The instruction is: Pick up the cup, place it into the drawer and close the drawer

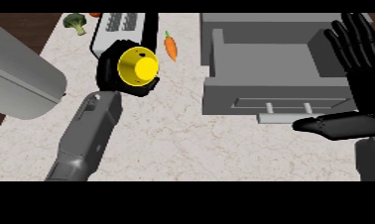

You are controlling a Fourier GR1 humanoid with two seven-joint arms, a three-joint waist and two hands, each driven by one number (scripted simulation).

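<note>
Head view: L hand point(110, 64) sits left of centre, black fingers curled round the yellow cup point(138, 67); cup's round yellow face is turned up toward the camera; cup is over the counter point(183, 134), just in front of the toaster point(121, 24), well apart from the drawer point(278, 89); can't tell if it touches the counter. Drawer stands open, handle point(289, 106) on its front; R hand point(364, 94) rests at the right edge beside the drawer, fingers straight & spread, pointing up, thumb out sideways near the handle. Carrot point(170, 47) lies betw. cup & drawer; broccoli point(75, 22) top left by the toaster.
</note>
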